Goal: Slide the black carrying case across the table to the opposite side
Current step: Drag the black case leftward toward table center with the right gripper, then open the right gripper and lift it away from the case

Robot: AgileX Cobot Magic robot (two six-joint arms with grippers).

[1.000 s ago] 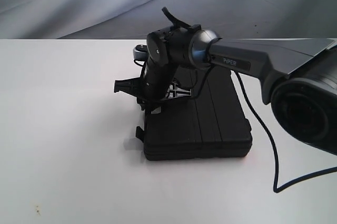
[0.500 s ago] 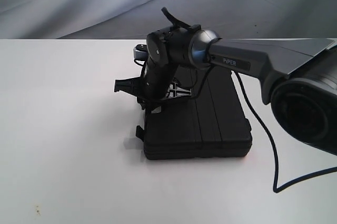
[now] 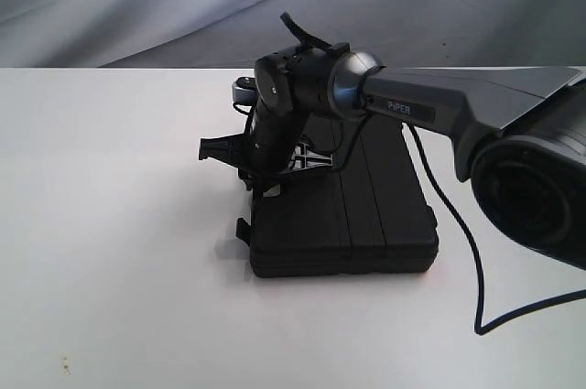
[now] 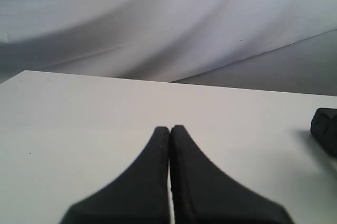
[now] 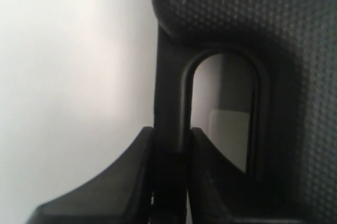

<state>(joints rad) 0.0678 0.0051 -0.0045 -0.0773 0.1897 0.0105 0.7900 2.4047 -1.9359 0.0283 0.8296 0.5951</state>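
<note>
The right jaws are pinching the handle (image 5: 171,103) of the black carrying case (image 3: 366,215): one jaw sits on each side of the handle's slim outer bar, pressed tight against it. Just beyond that grip is the rounded handle opening, and past it the pebbled lid of the case (image 5: 253,18). On the outer side of the jaws there is only white counter (image 5: 68,76). In the exterior view the case lies flat on the counter (image 3: 110,224), closed, with the right arm (image 3: 430,110) reaching over its lid so that the jaws come down at the case's edge farthest from the arm's base. A black cable (image 3: 458,243) hangs from the arm and trails onto the counter beside the case. The left jaws are pressed together with nothing between them, well above the counter (image 4: 79,118). A corner of the case (image 4: 326,129) shows well apart from them, off to one side, and grey cloth (image 4: 158,23) hangs beyond the counter's far edge
</note>
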